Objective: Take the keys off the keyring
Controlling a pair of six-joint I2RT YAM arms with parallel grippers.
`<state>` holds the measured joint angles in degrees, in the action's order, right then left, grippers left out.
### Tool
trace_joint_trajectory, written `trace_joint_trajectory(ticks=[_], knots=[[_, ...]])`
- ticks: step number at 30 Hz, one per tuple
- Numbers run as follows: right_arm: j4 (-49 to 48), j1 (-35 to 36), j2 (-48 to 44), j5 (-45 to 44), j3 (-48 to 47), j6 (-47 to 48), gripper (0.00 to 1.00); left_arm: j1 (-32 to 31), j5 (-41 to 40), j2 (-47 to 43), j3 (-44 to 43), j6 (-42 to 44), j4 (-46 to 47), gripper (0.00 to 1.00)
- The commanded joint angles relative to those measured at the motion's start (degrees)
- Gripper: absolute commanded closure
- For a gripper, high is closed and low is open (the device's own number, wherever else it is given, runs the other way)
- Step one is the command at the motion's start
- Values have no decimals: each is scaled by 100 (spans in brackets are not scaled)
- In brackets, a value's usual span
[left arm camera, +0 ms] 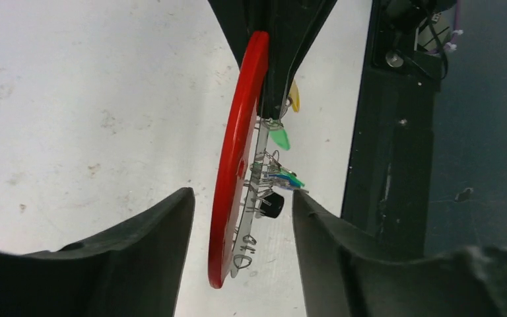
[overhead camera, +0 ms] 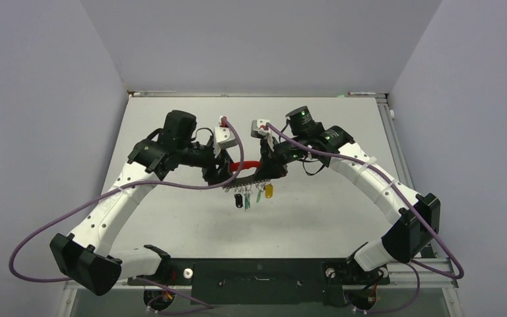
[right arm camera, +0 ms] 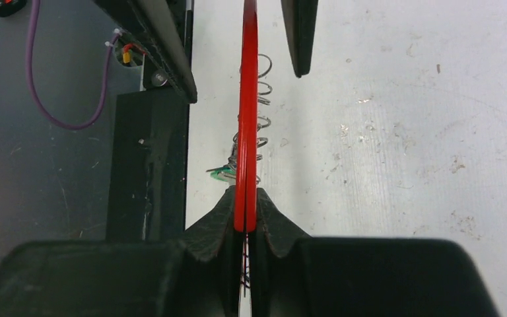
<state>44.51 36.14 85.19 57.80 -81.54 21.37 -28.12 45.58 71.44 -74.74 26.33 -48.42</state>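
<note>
Top view: you have one keyring (overhead camera: 244,164) held up off the table (overhead camera: 317,211) mid-workspace, with the keys (overhead camera: 245,197) dangling under it. The left gripper (overhead camera: 219,173) is at one end and the right gripper (overhead camera: 272,166) at the other; you can't read the jaws from here. Left wrist view: the left jaws are open, standing off either side of the ring with daylight on both sides, gripping nothing. The ring runs edge-on, its red band (left arm camera: 237,165) beside a thin grey strip (left arm camera: 259,172) that carries the keys. Count of hangers: one yellow tag (left arm camera: 294,99), one green tag (left arm camera: 279,137), one blue tag (left arm camera: 289,178) with maybe a second green stacked on it, and one black fob (left arm camera: 272,206). The exact number of keys can't be told because they overlap. Right wrist view: the right jaws are clamped on the red band's flat faces, so this arm alone holds the ring. Roughly four or five small wire loops (right arm camera: 261,86) show behind the band. Handling, as a judgement: the ring looks stiff, thin and light, so pinch it across the flat faces as the right does. The keys are light, loose and will swing. Bare metal is likely slick, so take a key by its plastic tag, one at a time, and slide it along the strip.
</note>
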Motion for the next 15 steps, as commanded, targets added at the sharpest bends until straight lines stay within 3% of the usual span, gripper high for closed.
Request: trace_joint_trajectory(ticks=[1,3,4,9,15], knots=[[-976,-67,-115,25,-34,-653,95,297,-119,-281,-122,-959,1035,35],[-1247,-157,-140,4,-94,-931,95,586,-85,-370,-39,-1434,1455,13],[-1451,-228,-175,3,-106,-1117,95,754,-91,-411,-25,-1675,1612,9],[-2728,-613,-298,-89,-65,-2217,95,1667,-21,-478,69,-2856,2433,4],[-3785,-814,-225,-308,-36,-3326,95,2061,-964,-599,451,-4056,3398,4]])
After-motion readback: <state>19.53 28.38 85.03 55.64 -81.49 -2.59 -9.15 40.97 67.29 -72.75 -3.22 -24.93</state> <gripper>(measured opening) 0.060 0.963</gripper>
